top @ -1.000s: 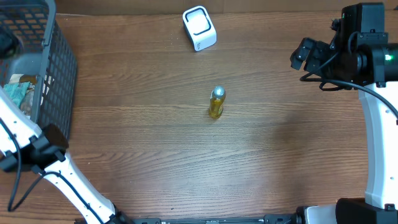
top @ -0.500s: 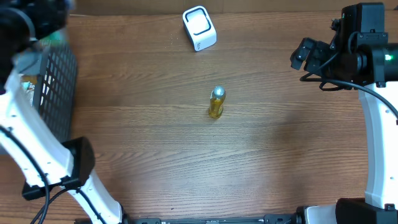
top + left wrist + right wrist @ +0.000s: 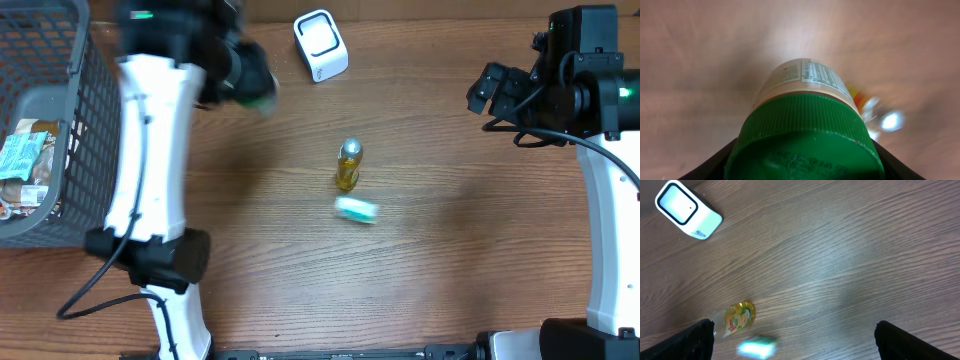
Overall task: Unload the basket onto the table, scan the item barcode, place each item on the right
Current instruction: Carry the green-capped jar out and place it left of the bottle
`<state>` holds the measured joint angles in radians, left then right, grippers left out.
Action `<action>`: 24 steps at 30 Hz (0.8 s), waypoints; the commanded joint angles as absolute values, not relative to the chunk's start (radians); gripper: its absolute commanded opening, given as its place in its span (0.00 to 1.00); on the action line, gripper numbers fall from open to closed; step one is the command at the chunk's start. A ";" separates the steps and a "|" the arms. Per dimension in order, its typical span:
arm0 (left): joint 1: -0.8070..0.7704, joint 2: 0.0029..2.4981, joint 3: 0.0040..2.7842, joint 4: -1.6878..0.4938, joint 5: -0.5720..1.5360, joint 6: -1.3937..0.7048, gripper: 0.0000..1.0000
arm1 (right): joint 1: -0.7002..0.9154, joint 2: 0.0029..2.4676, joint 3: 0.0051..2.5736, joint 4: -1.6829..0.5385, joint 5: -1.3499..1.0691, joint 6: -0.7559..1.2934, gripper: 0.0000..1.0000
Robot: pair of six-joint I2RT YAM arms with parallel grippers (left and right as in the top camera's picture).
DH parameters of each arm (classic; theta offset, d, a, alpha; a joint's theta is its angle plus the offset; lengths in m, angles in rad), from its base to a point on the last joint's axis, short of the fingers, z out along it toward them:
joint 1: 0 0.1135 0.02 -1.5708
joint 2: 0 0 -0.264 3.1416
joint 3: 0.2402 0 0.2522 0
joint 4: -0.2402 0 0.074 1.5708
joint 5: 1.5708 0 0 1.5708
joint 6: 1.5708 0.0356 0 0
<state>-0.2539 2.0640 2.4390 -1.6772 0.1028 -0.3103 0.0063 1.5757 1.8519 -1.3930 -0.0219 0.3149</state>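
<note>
**Q:** Overhead view: where is the item to be scanned?

**A:** The left gripper [image 3: 245, 80] holds it above the left part of the table [image 3: 450, 260], just near-left of the white scanner [image 3: 320, 45]. This view shows it only as a green blur.

**Q:** Does the left wrist view show it more clearly?

**A:** Yes. It is a jar [image 3: 807, 80] with a ribbed green lid [image 3: 805, 140] and a pale printed label. The lid faces the camera. The dark fingers [image 3: 715, 165] sit against either side of the lid, so the gripper is clamped on the jar.

**Q:** What else stands on the table?

**A:** A small yellow bottle [image 3: 348, 165] with a silver cap stands upright near the centre. Just on its near side is a small teal-and-white object [image 3: 356, 209]. It is too blurred to name, and whether it rests on the wood cannot be told. A grey mesh basket [image 3: 100, 120] at the far left contains packets [image 3: 20, 160].

**Q:** And the right arm?

**A:** The right gripper [image 3: 483, 92] hangs at the far right, well apart from the bottle and the scanner. In the right wrist view its fingers sit at opposite edges of the picture, spread wide with nothing between them. The scanner, the bottle and the teal object all lie to the left in that view.
</note>
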 commanded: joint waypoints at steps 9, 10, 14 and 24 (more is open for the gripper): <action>-0.382 2.061 1.993 -1.428 -0.033 -0.418 0.31 | 0.004 1.568 1.850 -1.394 -0.024 0.322 1.00; -0.387 2.061 1.968 -1.401 -0.033 -0.441 0.32 | 0.004 1.568 1.850 -1.394 -0.023 0.322 1.00; -0.396 2.061 1.873 -1.332 -0.028 -0.552 0.35 | 0.004 1.568 1.850 -1.398 -0.024 0.322 1.00; -0.399 2.061 1.795 -1.282 -0.100 -0.580 0.41 | 0.004 1.568 1.850 -1.398 -0.024 0.322 1.00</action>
<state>-0.3916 2.0670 1.8011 -1.2888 -0.0364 -0.5423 0.0063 1.5757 1.8519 -1.3991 -0.0223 0.3149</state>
